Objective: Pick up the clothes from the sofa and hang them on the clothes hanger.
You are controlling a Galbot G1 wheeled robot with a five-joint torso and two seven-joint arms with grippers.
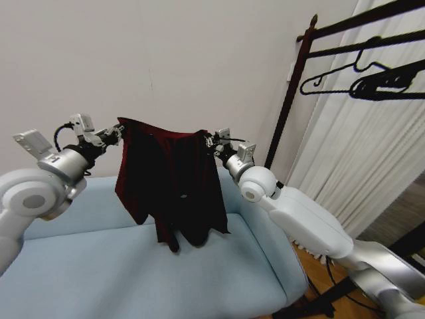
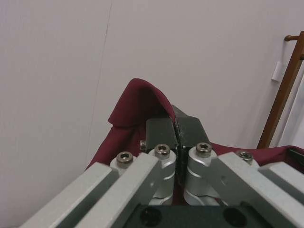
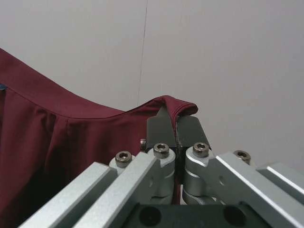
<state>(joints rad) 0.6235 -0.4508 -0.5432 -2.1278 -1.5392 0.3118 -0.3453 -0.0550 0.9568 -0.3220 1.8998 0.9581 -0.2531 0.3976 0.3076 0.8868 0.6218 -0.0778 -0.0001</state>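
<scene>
Your left gripper [image 1: 120, 133] has its fingers clamped on the dark red garment [image 1: 169, 183] at its 9 o'clock top corner. Right gripper [image 1: 210, 141] pinches the 3 o'clock corner likewise. The garment hangs spread between them above the blue sofa [image 1: 99, 266]. Black hangers [image 1: 372, 81] are at 2 o'clock.

- left arm [image 1: 30, 196]: glossy white rounded shells, a grey disc on the big joint, a silver-grey wrist with a thin black cable [image 1: 58, 135] looped over it.
- right arm [image 1: 312, 229]: white rounded shells, a grey ring on the ball-shaped joint, a grey segment further down.
- left gripper [image 2: 176, 124]: silver aluminium link bars, hex-socket screws [image 2: 162, 151] on round pivots, dark grey pads [image 2: 159, 129].
- right gripper [image 3: 176, 124]: same silver bars, screws and dark pads.
</scene>
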